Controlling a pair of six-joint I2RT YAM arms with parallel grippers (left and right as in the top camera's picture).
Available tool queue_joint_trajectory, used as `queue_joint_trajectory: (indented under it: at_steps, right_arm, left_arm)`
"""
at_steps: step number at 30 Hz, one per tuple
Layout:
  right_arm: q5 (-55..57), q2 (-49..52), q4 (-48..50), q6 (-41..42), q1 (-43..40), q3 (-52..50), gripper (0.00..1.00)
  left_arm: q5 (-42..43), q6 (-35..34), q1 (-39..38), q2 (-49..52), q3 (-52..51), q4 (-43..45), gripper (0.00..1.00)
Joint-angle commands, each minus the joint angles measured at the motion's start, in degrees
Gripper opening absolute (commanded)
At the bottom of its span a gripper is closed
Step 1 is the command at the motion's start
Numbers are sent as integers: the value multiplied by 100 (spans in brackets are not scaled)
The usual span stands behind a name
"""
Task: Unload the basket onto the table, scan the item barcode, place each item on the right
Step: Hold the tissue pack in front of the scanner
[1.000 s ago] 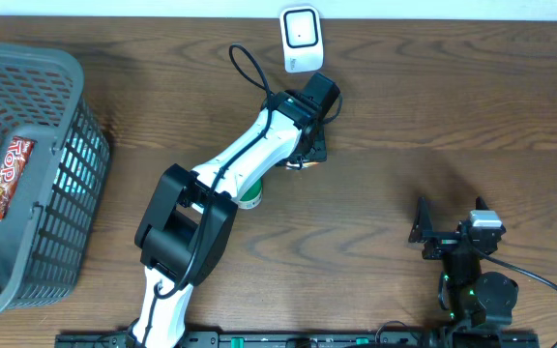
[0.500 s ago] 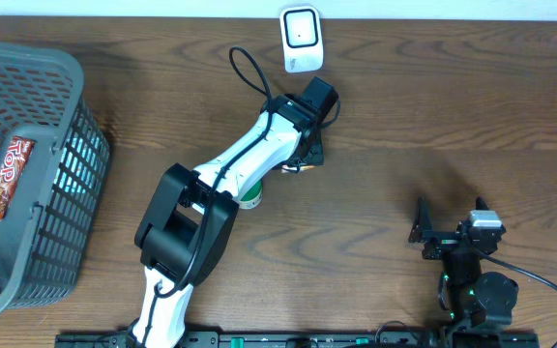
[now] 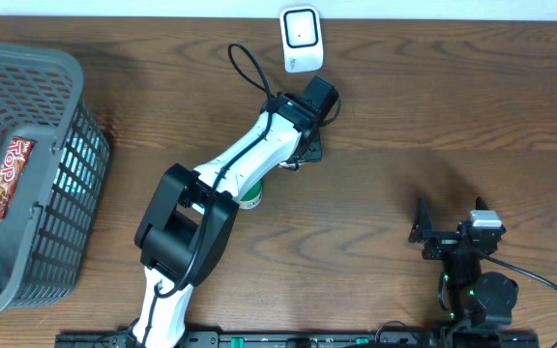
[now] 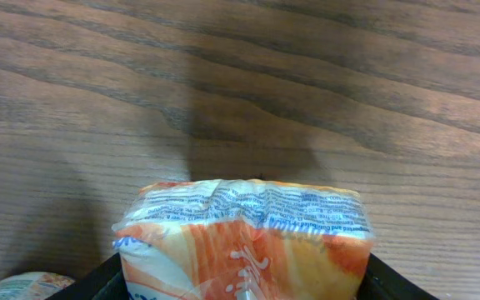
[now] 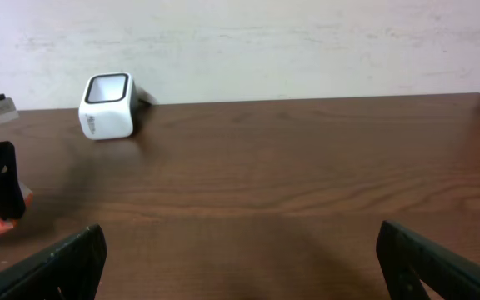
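Left hand [image 3: 305, 153]: clamped on an orange, white and blue crinkled plastic packet [image 4: 242, 237]. Wrist view shows a dark finger [image 4: 98, 282] on each flank of the pack, with the film bulging between them.

Position: left arm reaches far across the brown wood-grain table [image 3: 453, 106]. The packet sits near the white box-shaped barcode scanner [image 3: 300, 37] at the far edge, just short of it and not touching. From the shadow on the wood, the packet appears lifted clear.

Right hand [image 5: 240, 268]: fingers wide apart, nothing between them, parked at the near right, well apart from the work.

Handling (judgement): the packet looks light, soft and puffed with air. The glossy film is probably slippery, and the contents could crush under a hard squeeze. The flanks at mid-body seem the best hold, with moderate pressure. The crimped seam is a poor choice, since it would fold and let the pack swing.

Barcode: not visible in any view. A band of blue print runs along the top edge of the pack, too small to read. The pack may need turning so the code faces the scanner window.

Also present: a grey plastic mesh basket [image 3: 71, 208] at the left holding a red-brown wrapped bar [image 3: 6, 179], and a small green-and-white round item [image 3: 250, 198] partly hidden under the left arm.
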Motion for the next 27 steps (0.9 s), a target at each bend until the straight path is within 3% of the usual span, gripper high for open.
queue_joint_trajectory:
  at_steps: [1, 9, 14, 16, 17, 18, 27]
  right_arm:
    - [13, -11, -57, 15, -50, 24, 99]
    - [13, -11, -57, 15, -50, 24, 99]
    - [13, -11, -57, 15, -50, 24, 99]
    - [13, -11, -57, 15, -50, 24, 99]
    - [13, -11, -57, 15, -50, 24, 99]
    - [13, -11, -57, 15, -50, 24, 99]
    - [13, -11, -57, 15, -50, 24, 99]
  left_arm:
    - [-343, -7, 17, 42, -133, 17, 63]
    - [-280, -293, -22, 352, -177, 37, 63]
    - [516, -520, -74, 605, -205, 90, 63]
    - [813, -520, -81, 612, -203, 153, 77]
    - [918, -511, -90, 601, -203, 166, 92]
    - [935, -496, -90, 599, -203, 160, 98]
    - [1447, -236, -101, 81, -28, 125, 98]
